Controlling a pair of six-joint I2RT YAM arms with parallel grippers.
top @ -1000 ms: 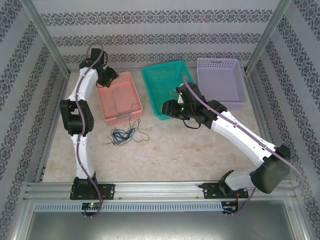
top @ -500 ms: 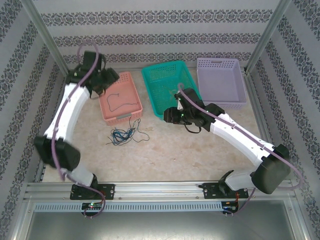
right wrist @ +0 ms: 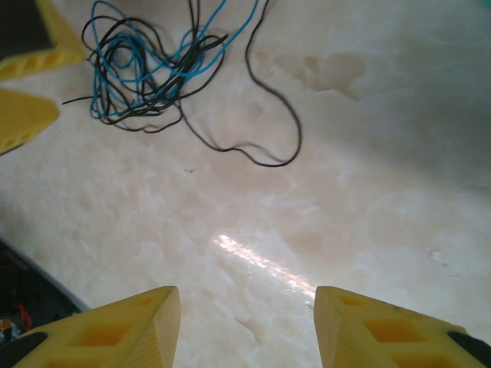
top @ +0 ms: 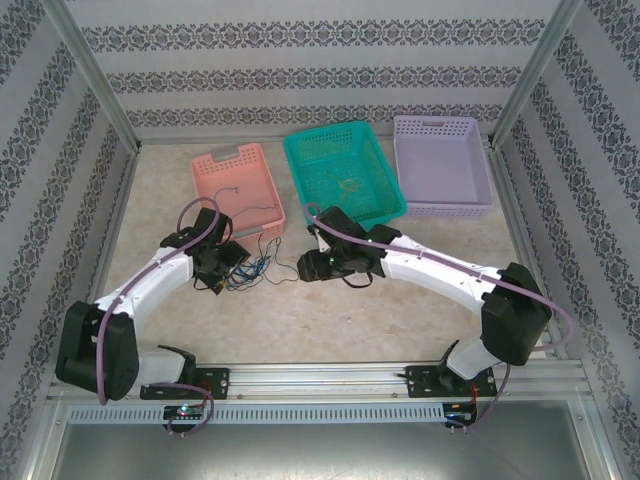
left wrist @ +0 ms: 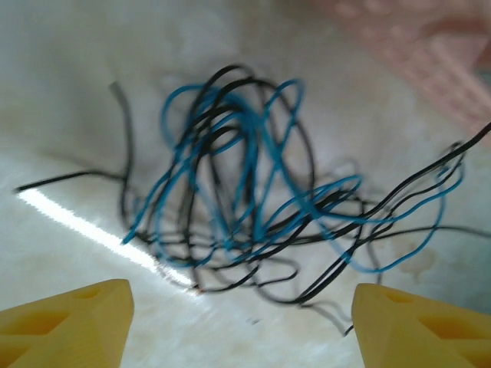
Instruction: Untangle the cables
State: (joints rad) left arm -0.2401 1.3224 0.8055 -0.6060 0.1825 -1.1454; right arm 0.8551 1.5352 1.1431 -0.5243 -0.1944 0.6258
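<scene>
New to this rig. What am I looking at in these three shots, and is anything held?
Two white robot arms, each ending in a two-finger gripper. The wide picture is from a fixed camera overhead; the other two come from wrist cameras, so the yellow wedges are each gripper's own fingers. On the table lie a tangle of black and blue cables, a pink basket, a green basket and a purple basket. The left gripper is open right at the tangle; the right gripper is open on its other side. Nothing is held.
</scene>
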